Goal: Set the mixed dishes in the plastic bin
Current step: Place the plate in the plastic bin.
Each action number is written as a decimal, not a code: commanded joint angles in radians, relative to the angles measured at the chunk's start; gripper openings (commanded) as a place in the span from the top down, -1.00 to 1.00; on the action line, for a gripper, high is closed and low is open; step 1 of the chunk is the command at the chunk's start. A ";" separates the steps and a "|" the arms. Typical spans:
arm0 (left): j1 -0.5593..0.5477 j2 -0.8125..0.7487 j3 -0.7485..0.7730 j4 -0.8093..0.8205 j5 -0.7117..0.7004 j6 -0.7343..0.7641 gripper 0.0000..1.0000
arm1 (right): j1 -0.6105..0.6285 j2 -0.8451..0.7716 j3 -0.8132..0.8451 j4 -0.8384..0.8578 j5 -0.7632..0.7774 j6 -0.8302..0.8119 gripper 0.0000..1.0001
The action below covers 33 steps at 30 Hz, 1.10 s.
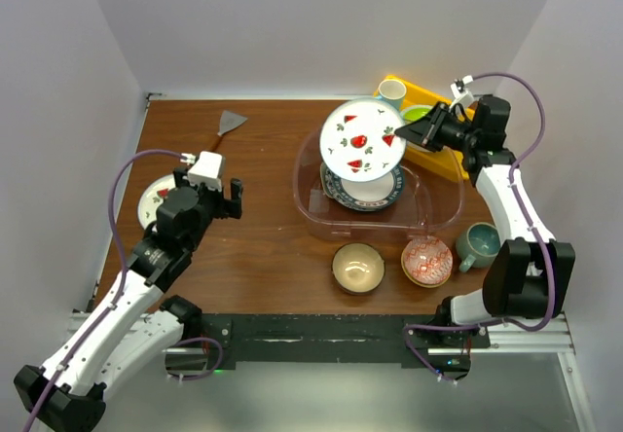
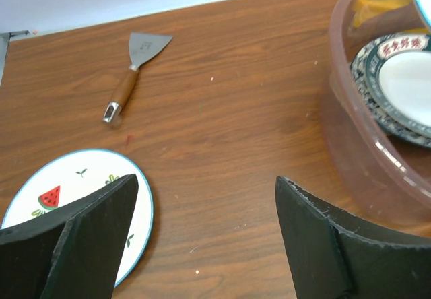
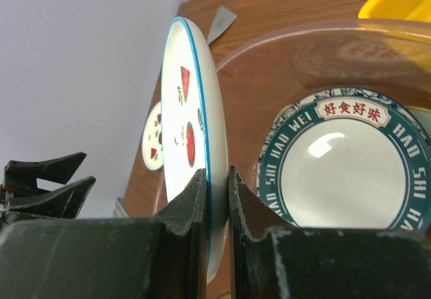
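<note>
My right gripper (image 1: 404, 132) (image 3: 217, 172) is shut on the rim of a white plate with red fruit marks (image 1: 362, 137) (image 3: 192, 110), held tilted on edge above the clear plastic bin (image 1: 428, 220) (image 3: 283, 40). In the bin a dark-green lettered plate (image 1: 362, 187) (image 3: 343, 164) lies on a blue floral plate. A second fruit-marked plate (image 1: 153, 198) (image 2: 74, 184) lies on the table at the left, partly under my open, empty left gripper (image 1: 232, 198) (image 2: 205, 179). Near the front edge stand a tan bowl (image 1: 356, 267), a red-patterned bowl (image 1: 426, 261) and a grey-teal mug (image 1: 479, 244).
A yellow tray (image 1: 443, 155) behind the bin holds a white mug (image 1: 391, 90) and a lime-green plate (image 1: 417, 113). A wooden-handled scraper (image 1: 230, 123) (image 2: 135, 63) lies at the back left. White walls close in the table on three sides.
</note>
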<state>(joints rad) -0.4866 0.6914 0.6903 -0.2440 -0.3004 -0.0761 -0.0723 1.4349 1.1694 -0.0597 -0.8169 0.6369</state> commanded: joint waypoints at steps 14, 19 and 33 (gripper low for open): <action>0.005 -0.006 -0.071 0.080 -0.083 0.036 -1.00 | -0.017 -0.010 -0.043 0.028 0.070 -0.085 1.00; 0.011 -0.004 -0.072 0.081 -0.071 0.036 -1.00 | -0.021 0.002 -0.050 0.023 0.093 -0.094 1.00; 0.020 -0.003 -0.072 0.086 -0.051 0.039 -1.00 | -0.024 0.030 -0.062 0.018 0.142 -0.115 1.00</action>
<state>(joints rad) -0.4770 0.6880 0.6231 -0.2169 -0.3592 -0.0555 -0.0910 1.4780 1.0897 -0.1158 -0.6582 0.5098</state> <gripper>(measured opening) 0.997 0.128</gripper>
